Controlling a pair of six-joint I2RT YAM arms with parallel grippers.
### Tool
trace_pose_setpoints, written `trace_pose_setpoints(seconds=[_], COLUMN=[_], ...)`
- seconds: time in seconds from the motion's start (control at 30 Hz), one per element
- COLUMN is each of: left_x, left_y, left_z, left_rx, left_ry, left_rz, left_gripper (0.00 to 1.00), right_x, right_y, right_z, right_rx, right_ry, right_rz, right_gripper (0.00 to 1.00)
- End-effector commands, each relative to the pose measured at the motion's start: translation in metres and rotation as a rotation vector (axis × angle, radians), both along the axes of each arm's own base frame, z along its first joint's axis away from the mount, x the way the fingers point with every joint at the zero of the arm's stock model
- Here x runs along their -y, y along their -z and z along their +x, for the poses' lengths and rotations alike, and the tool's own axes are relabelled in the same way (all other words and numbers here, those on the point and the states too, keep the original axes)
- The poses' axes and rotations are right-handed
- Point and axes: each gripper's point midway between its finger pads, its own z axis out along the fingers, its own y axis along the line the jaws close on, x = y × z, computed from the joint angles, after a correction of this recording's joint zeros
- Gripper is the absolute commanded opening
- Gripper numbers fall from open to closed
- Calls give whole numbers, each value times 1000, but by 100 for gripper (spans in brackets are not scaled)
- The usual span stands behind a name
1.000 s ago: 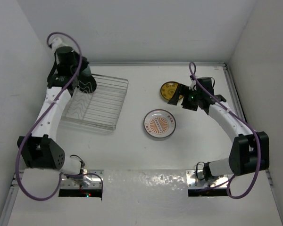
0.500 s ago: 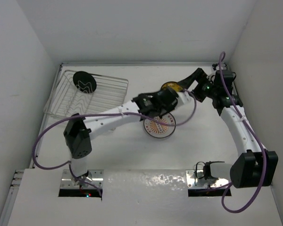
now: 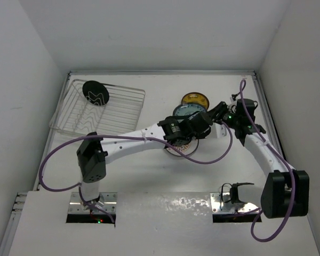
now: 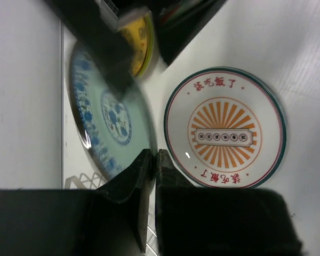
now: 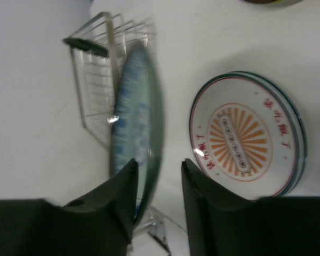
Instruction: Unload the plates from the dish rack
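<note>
My left gripper [image 4: 153, 154] is shut on the rim of a pale green plate with blue patterns [image 4: 109, 114], held on edge above the table [image 3: 188, 112]. My right gripper [image 5: 157, 168] stands open with that plate's rim [image 5: 144, 128] between its fingers, one finger [image 5: 117, 186] on each side. A white plate with an orange centre [image 4: 224, 128] lies flat on the table below [image 5: 245, 138]. A yellow-brown plate [image 3: 194, 98] lies further back. A black plate [image 3: 96, 92] stands in the dish rack [image 3: 117, 114] at the back left.
The left arm [image 3: 133, 138] stretches across the middle of the table and covers part of the orange-centre plate. White walls close in the left, back and right sides. The right arm [image 3: 261, 152] runs along the right edge.
The left arm has swung from the rack to the centre right with the blue-patterned plate. The right gripper has stayed almost in place, and its jaws have narrowed.
</note>
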Motion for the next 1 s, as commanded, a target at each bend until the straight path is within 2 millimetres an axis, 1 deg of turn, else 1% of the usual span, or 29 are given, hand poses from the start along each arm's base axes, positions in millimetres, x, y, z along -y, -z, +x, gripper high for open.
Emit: trace_pose_setpoints(seconds=[0.0,0.03,0.1,0.13,0.17,0.2,0.23,0.27,0.33,0.37,0.4,0.43,0.47,0.5,0.53,0.57,0.6,0.63,0.67,0.7,0.73,0.77,0.8,0.83,0.87,0.9,0.93,0.97], left_x=[16,18,17,17,14,5,-4,-10,-28,-33,-44,-54,-60,-72,-79,-93,-105,-114,-128,-142,-147,-161,-167,-172,-180,-183,-187,-195], left_y=[-27,-25,-24,-23,-24,-21,-28,-28,-31,-32,-38,-42,-46,-56,-61,-73,-72,-73,-74,-77,-75,-76,-76,-76,-80,-77,-77,-76], left_z=[0,-2,-5,-5,-2,0,8,9,10,7,5,5,3,1,0,3,5,7,16,15,16,19,19,19,20,19,19,21], left_rx=[60,50,35,37,50,66,117,114,131,118,121,133,118,118,121,104,88,71,38,24,-5,-19,-20,-19,-20,-23,-22,-19], left_ry=[25,35,37,31,0,-38,-108,-155,-234,-285,-320,-367,-421,-460,-497,-572,-619,-655,-740,-770,-781,-815,-830,-847,-873,-881,-893,-918], left_rz=[-84,-92,-107,-115,-130,-130,-142,-164,-176,-221,-253,-276,-340,-392,-428,-523,-542,-571,-648,-684,-713,-760,-775,-788,-820,-820,-826,-835], left_gripper=[3,6,27,36,56,74,90,100,100,100,100,100,100,100,100,100,100,100,100,100,100,100,100,100,100,100,100,100], right_x=[-25,-25,-22,-18,-15,-11,-6,3,8,23,28,32,34,39,42,46,49,54,56,56,56,58,58,59,60,60,59,59], right_y=[-44,-42,-38,-38,-36,-31,-26,-24,-12,-8,1,5,9,13,14,16,24,15,20,37,31,52,58,57,63,82,84,90], right_z=[13,13,17,24,27,28,32,40,45,58,62,68,81,88,96,110,113,128,134,140,152,156,160,169,172,171,175,174], right_rx=[166,139,125,135,131,115,113,114,89,77,43,41,29,25,27,26,-11,15,3,-37,-23,-77,-91,-83,-97,-145,-151,-165], right_ry=[-67,-51,-28,-11,2,19,39,83,101,139,161,162,165,177,185,195,199,208,208,200,200,199,201,207,208,202,198,193], right_rz=[224,251,233,204,190,174,150,123,75,50,18,-12,-26,-53,-72,-93,-116,-147,-155,-161,-161,-168,-172,-172,-175,-178,-178,-177], right_gripper=[31,5,1,0,0,0,0,0,0,0,0,0,0,0,1,1,1,2,2,3,5,6,6,8,10,10,11,11])
